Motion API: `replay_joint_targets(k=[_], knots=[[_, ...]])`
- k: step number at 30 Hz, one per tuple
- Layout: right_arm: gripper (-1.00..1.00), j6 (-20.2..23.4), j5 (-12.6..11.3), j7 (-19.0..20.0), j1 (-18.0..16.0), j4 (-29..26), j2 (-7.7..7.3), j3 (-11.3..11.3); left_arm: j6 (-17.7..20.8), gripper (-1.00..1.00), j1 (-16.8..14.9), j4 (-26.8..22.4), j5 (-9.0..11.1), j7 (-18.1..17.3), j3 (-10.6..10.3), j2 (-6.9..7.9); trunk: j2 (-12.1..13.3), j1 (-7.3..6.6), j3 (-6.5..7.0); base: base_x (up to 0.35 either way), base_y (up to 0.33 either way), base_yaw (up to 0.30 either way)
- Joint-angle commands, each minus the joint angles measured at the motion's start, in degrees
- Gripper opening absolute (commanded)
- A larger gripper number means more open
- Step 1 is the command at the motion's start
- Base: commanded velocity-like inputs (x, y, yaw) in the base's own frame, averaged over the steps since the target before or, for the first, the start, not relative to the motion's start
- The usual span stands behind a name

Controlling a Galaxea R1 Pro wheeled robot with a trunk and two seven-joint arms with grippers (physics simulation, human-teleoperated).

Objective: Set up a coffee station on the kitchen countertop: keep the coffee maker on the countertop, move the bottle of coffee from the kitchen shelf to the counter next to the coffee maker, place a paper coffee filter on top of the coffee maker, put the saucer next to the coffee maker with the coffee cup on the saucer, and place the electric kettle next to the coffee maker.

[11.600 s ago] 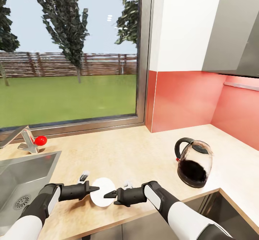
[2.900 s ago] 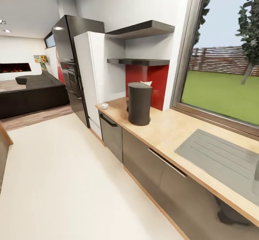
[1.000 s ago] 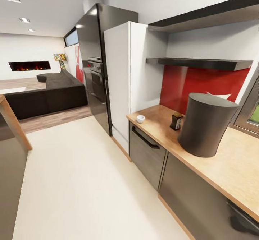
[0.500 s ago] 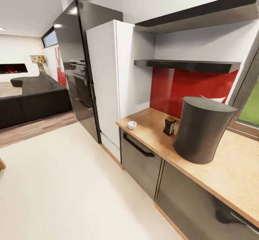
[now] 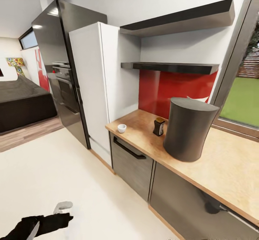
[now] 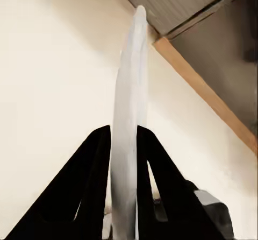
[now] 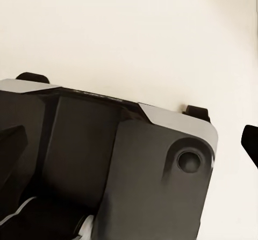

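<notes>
The dark grey coffee maker [image 5: 189, 130] stands on the tan kitchen countertop [image 5: 230, 168]. Just beyond it, the small dark bottle of coffee [image 5: 158, 126] stands on the counter too. The white coffee cup [image 5: 122, 128] sits near the counter's end. A white paper coffee filter [image 5: 198, 98] peeks out behind the coffee maker. The dark kitchen shelf [image 5: 169, 67] hangs above. Low over the floor, my left gripper [image 5: 70, 217] [image 6: 124, 132] is shut on the saucer [image 6: 129, 105], seen edge-on. My right gripper [image 7: 129, 143] is open, its fingertips [image 7: 250, 140] wide apart over my own base.
A second dark shelf [image 5: 180, 17] hangs higher up. A white tall cabinet [image 5: 93, 89] and a black oven column [image 5: 61, 74] stand beyond the counter's end. Grey cabinet fronts [image 5: 131, 161] run below the worktop. Pale open floor [image 5: 54, 175] lies in front, and a window [image 5: 244, 100] is at the right.
The whole head view has swung and come closer along the counter, so the camera moved. My left gripper has come into view at the lower left. The counter's things stand as before.
</notes>
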Motion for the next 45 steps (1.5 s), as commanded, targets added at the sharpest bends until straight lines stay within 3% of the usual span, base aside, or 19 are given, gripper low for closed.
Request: replay_joint_targets(k=[1, 5, 9, 13, 16, 18, 21, 22, 24, 27, 34, 45], knots=[[1.0, 0.01, -0.6, 0.17, -0.07, 0.04, 0.0, 0.47, 3.34, -1.0, -1.53, -2.31, -1.05, -3.52, 0.37, 0.01, -0.12, 0.04, -0.08, 0.0, 0.0, -0.243], [1.0, 0.03, -0.6, 0.17, -0.07, 0.05, 0.02, 0.47, 13.1, -1.0, -7.59, -7.6, -1.02, -14.27, 0.4, 0.07, -0.12, 0.04, 0.18, 0.0, 0.0, -0.242], [1.0, 0.03, -0.56, 0.13, -0.07, 0.04, 0.08, 0.47, 20.81, -1.0, -14.02, -8.89, -0.6, -21.4, 0.64, -0.15, -0.12, 0.04, 0.44, 0.0, 0.0, -0.242], [1.0, 0.03, -0.57, 0.15, -0.07, 0.06, 0.09, 0.47, 28.25, -1.0, -18.75, -9.03, -0.28, -23.75, 0.89, -0.49, -0.12, 0.04, 0.71, 0.0, 0.0, -0.241], [1.0, 0.03, -0.6, 0.16, -0.07, 0.04, 0.16, 0.51, 32.6, -1.0, -20.56, -9.06, 0.04, -24.16, 1.08, -0.74, -0.12, 0.04, 0.9, 0.0, 0.0, -0.241], [1.0, 0.03, -0.61, 0.17, -0.07, 0.03, 0.22, 0.54, 34.19, -1.0, -21.03, -9.06, 2.01, -24.24, 1.09, -0.81, -0.12, 0.04, 1.03, 0.0, 0.0, -0.241], [1.0, 0.05, -0.58, 0.17, -0.07, 0.03, 0.26, 0.55, 35.71, -1.0, -21.2, -8.69, 6.89, -24.23, 1.08, -0.46, -0.12, 0.04, 1.23, 0.0, 0.0, -0.241], [1.0, 0.08, -0.56, 0.17, -0.07, 0.03, 0.26, 0.54, 36.32, -1.0, -21.23, -8.58, 9.95, -24.23, 1.05, -0.37, -0.12, 0.04, 1.3, 0.0, 0.0, -0.241], [1.0, 0.1, -0.62, 0.17, -0.07, 0.03, 0.27, 0.48, 36.7, -1.0, -21.12, -8.48, 13.84, -24.16, 1.02, -0.33, -0.12, 0.04, 1.43, 0.0, 0.0, -0.239], [1.0, 0.11, -1.34, 0.17, -0.07, 0.07, 0.21, 0.44, 36.89, -1.0, -20.7, -8.49, 16.8, -24.05, 1.06, -0.34, -0.12, 0.04, 1.63, 0.0, 0.0, -0.237], [1.0, 0.17, -2.97, 0.09, -0.07, 0.04, 0.14, 0.35, 36.7, -1.0, -20.23, -8.9, 17.84, -23.71, 1.23, -0.43, -0.12, 0.04, 1.85, 0.015, 0.01, -0.117], [1.0, 0.03, -3.1, 0.08, -0.07, -0.03, 0.0, 0.38, 36.69, -1.0, -20.25, -8.91, 18.05, -23.65, 1.35, -0.45, -0.12, 0.04, 1.85, 0.225, 0.217, -0.001]])
